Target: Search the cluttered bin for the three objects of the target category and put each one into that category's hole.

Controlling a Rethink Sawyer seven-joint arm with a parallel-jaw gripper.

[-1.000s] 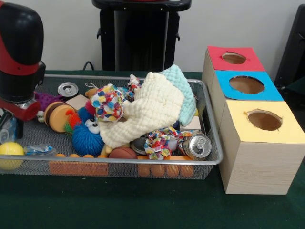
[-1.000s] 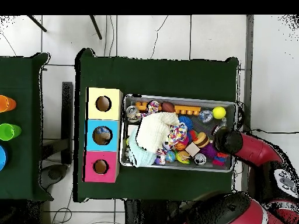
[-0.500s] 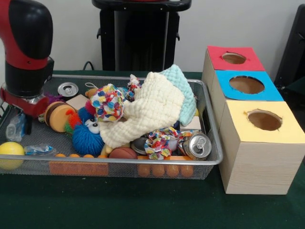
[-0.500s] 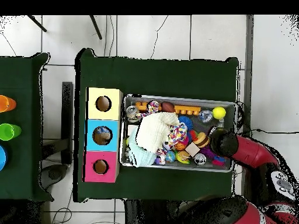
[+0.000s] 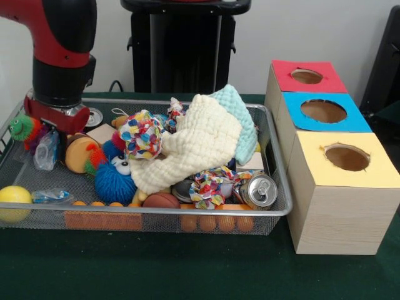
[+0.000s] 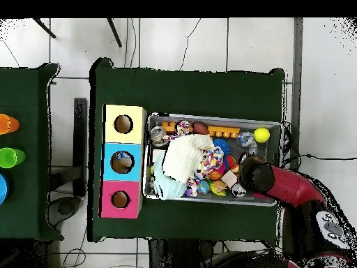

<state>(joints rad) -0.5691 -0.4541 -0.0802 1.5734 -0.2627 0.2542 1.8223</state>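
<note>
A wire-mesh bin (image 5: 275,140) holds a heap of things. A cream cloth (image 5: 194,147) lies over a light blue cloth (image 5: 240,119). Near it are a patterned cloth bundle (image 5: 141,133), a blue spiky ball (image 5: 114,181) and an orange wooden toy (image 5: 78,154). One silver can (image 5: 259,190) lies at the front right; another can (image 5: 95,116) is partly hidden behind the arm. My gripper (image 5: 51,145) hangs low over the bin's left end, beside the orange toy. In the overhead view the gripper (image 6: 252,174) sits over the bin's right part. A clear plastic bag hangs in its grasp.
Three boxes with round holes stand beside the bin: red (image 5: 306,76), blue (image 5: 324,111), yellow (image 5: 347,157). A yellow ball (image 5: 12,201) sits in the bin's front left corner, a green and purple furry toy (image 5: 25,128) at its left wall. Coloured cups (image 6: 8,157) stand on a separate table.
The arm has swung further into the bin, rightward and away from the front edge in the front view. The furry toy it hid now shows at the left wall.
</note>
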